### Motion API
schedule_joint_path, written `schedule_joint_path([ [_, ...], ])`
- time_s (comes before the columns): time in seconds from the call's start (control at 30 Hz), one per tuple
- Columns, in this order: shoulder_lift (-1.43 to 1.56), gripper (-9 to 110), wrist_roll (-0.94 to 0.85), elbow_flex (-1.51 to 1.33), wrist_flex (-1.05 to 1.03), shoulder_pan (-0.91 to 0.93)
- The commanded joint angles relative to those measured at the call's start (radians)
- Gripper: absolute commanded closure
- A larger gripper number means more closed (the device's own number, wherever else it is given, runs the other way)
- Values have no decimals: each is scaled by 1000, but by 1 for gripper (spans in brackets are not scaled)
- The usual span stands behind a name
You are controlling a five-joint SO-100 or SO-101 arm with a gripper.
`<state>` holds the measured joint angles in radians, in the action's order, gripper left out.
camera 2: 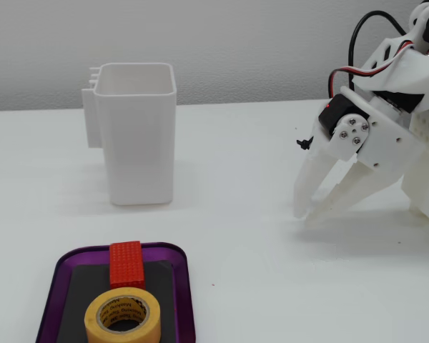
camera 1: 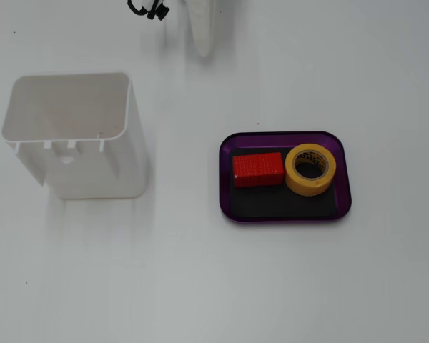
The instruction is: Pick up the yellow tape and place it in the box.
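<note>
The yellow tape (camera 1: 301, 185) lies flat inside the box (camera 1: 286, 134), a shallow purple-rimmed tray with a black floor, on its right half in this fixed view. In the fixed view from the front, the tape (camera 2: 121, 334) sits at the near end of the box (camera 2: 157, 247). My gripper (camera 2: 305, 214) points down at the table on the right, far from the box, shut with nothing in it. From above, only its white tip (camera 1: 202, 48) shows at the top edge.
A red block (camera 1: 257, 169) lies in the box beside the tape, touching or nearly touching it. A tall white container (camera 1: 93, 168) stands open-topped to the left. A black cable (camera 1: 146, 8) shows at the top edge.
</note>
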<state>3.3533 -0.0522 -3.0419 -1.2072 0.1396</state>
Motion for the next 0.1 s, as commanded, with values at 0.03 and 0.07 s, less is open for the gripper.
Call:
schedule_joint_path([
  [0.03, 55, 102, 2, -5, 11, -3],
  [0.07, 55, 102, 2, -5, 11, -3],
])
